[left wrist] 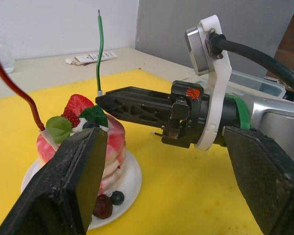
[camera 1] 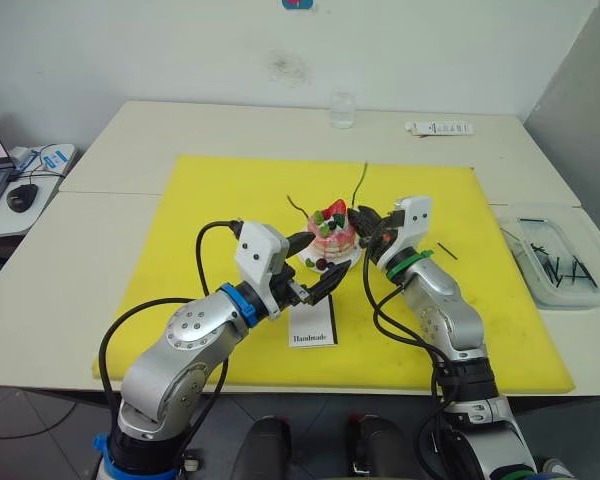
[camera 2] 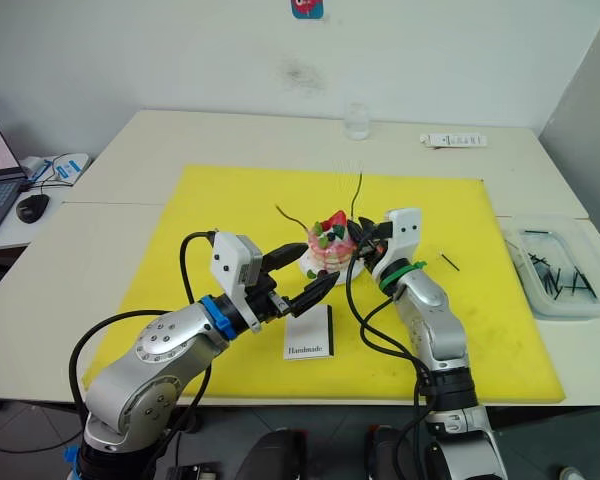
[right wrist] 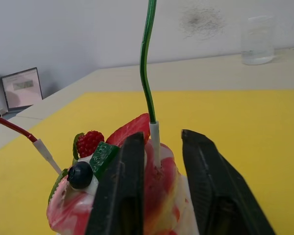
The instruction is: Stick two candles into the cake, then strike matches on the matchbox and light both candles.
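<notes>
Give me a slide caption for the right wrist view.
Right tool, open, straddling the green candle standing in the cake; red candle leans nearby.

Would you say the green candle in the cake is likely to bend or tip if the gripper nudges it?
Probably yes. The green candle is very thin, long and wavy, so likely flexible. Only its pale end sits in the cake, so it may lean easily. The right gripper straddles its base.

Silver arms, black cables, white wrist housings (blue band left, green right).
</notes>
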You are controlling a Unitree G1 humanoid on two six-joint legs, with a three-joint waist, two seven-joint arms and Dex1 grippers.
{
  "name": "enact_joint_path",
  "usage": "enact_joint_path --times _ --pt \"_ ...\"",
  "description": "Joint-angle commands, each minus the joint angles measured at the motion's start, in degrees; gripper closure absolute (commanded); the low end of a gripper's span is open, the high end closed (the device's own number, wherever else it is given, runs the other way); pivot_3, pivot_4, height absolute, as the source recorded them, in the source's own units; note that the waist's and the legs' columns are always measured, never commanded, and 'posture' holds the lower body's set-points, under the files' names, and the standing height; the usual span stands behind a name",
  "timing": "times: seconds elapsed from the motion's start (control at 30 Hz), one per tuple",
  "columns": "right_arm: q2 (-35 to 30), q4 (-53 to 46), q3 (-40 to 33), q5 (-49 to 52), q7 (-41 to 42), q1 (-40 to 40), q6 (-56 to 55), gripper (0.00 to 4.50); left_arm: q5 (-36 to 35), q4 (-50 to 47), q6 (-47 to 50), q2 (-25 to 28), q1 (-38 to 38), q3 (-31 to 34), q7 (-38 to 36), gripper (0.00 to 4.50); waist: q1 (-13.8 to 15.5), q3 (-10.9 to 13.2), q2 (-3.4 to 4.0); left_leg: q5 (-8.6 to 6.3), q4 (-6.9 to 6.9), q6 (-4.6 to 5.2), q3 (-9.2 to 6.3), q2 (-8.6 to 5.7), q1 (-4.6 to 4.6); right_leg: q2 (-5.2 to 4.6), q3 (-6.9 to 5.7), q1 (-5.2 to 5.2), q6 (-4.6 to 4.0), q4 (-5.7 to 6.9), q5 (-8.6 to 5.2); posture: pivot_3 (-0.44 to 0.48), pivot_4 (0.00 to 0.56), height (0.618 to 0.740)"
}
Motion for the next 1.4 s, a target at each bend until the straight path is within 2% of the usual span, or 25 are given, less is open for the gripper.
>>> enact_joint_path --times 0.03,0.27,0.43,0.63,0.67,0.77,0.9,0.97,1.0,1.07,1.17,1.27,1.33,1.4 --pt "-0.4 -2.1 -0.2 0.5 0.5 -0.9 -0.7 2.81 -0.1 -1.7 -1.1 -0.2 -0.8 -0.1 -0.1 0.33 0.0 0.0 0.0 0.0 0.0 0.0 0.0 0.0 0.0 0.0 0.0 0.0 0.0 0.0 0.0 0.0 0.15 0.74" --pt "-1.9 -3.9 -0.2 0.6 1.2 -0.7 -0.2 2.81 0.1 -1.4 -1.2 -0.1 -0.9 -0.1 -0.3 0.33 0.0 0.0 0.01 0.0 -0.01 0.0 0.0 0.0 -0.01 0.0 0.0 -0.01 -0.01 0.0 0.0 0.0 0.15 0.74" --pt "-5.1 -9.3 -0.3 1.9 3.1 0.8 2.6 2.81 0.3 -1.2 -1.6 1.5 -0.3 0.6 -1.5 0.33 0.0 0.0 0.03 0.0 -0.01 0.0 0.0 0.0 -0.04 0.0 -0.01 -0.04 -0.01 -0.01 -0.01 0.0 0.15 0.74" --pt "-15.4 -20.5 -1.7 6.2 10.0 6.0 9.7 2.81 -1.5 -0.3 -3.8 9.5 2.9 4.1 -10.4 0.33 0.0 0.0 0.06 -0.01 -0.07 -0.01 0.03 0.0 -0.08 -0.02 -0.01 -0.12 -0.16 -0.01 -0.12 0.0 0.15 0.74" --pt "-18.2 -22.4 -2.8 7.8 12.0 7.1 11.3 2.81 -3.0 -1.0 -3.6 12.3 4.7 5.4 -13.7 0.33 0.0 0.0 0.06 -0.01 -0.08 -0.01 0.03 0.02 -0.09 -0.03 -0.01 -0.16 -0.18 -0.01 -0.13 0.0 0.15 0.74" --pt "-24.0 -25.6 -4.9 11.8 15.6 8.9 14.7 2.24 -8.1 -2.7 -1.6 18.4 9.1 9.7 -19.9 0.33 0.0 0.1 0.09 -0.01 -0.15 -0.01 0.05 0.09 -0.2 -0.12 0.0 -0.31 -0.23 0.0 -0.16 0.0 0.15 0.74" --pt "-29.7 -26.3 -3.2 11.9 20.6 9.8 15.5 0.9 -18.7 -2.3 7.0 25.1 10.1 15.0 -23.2 0.33 0.0 0.1 0.11 -0.02 -0.15 -0.02 -0.08 0.16 -0.21 -0.11 -0.14 -0.33 -0.59 0.02 -0.37 0.0 0.15 0.74" --pt "-33.4 -26.5 -0.7 11.1 24.3 9.8 15.8 0.23 -28.4 1.7 15.6 28.2 8.2 18.5 -21.9 0.33 0.0 0.2 0.16 -0.02 -0.15 -0.02 -0.09 0.16 -0.18 -0.11 -0.16 -0.32 -0.6 0.03 -0.38 0.0 0.15 0.74" --pt "-35.6 -26.4 1.4 10.2 26.2 9.2 16.4 0.37 -36.3 6.5 22.2 30.0 5.5 20.0 -19.4 0.33 0.0 0.2 0.18 -0.02 -0.15 -0.02 -0.1 0.15 -0.18 -0.11 -0.17 -0.32 -0.6 0.03 -0.38 0.0 0.15 0.74" --pt "-38.0 -26.2 4.1 9.0 28.1 8.0 16.8 0.6 -47.1 13.3 30.3 32.5 1.2 21.1 -15.1 0.33 0.0 0.3 0.16 -0.01 -0.11 -0.01 -0.18 0.15 -0.18 -0.11 -0.24 -0.31 -0.59 0.07 -0.38 0.0 0.15 0.74" --pt "-38.8 -24.9 9.8 4.7 28.0 5.2 17.4 1.59 -58.8 27.6 41.8 35.2 -7.4 16.1 -6.9 0.33 0.0 0.3 0.14 -0.01 -0.09 -0.01 -0.25 0.12 -0.19 -0.09 -0.31 -0.28 -0.56 0.05 -0.37 0.0 0.15 0.74" --pt "-37.9 -24.4 13.1 2.2 27.6 4.3 16.5 2.64 -69.2 37.0 45.5 36.4 -12.5 11.3 0.8 0.33 -0.1 0.3 0.13 -0.01 -0.09 -0.01 -0.22 0.03 -0.22 -0.06 -0.26 -0.29 -0.16 0.03 -0.15 0.0 0.15 0.74" --pt "-36.8 -24.1 14.9 0.6 27.1 4.7 15.5 3.3 -80.3 42.7 44.6 37.9 -15.3 5.5 5.9 0.33 0.0 0.3 0.08 -0.02 -0.09 -0.02 -0.15 0.0 -0.32 -0.06 -0.19 -0.32 0.01 0.0 -0.23 0.0 0.15 0.74" --pt "-36.1 -24.3 16.3 -0.7 26.8 5.3 15.2 4.0 -83.9 46.4 45.6 38.4 -17.8 0.7 8.8 0.33 0.0 0.3 0.07 -0.04 -0.02 -0.06 -0.15 0.01 -0.48 -0.23 -0.16 -0.41 0.14 0.01 -0.3 0.0 0.15 0.74"
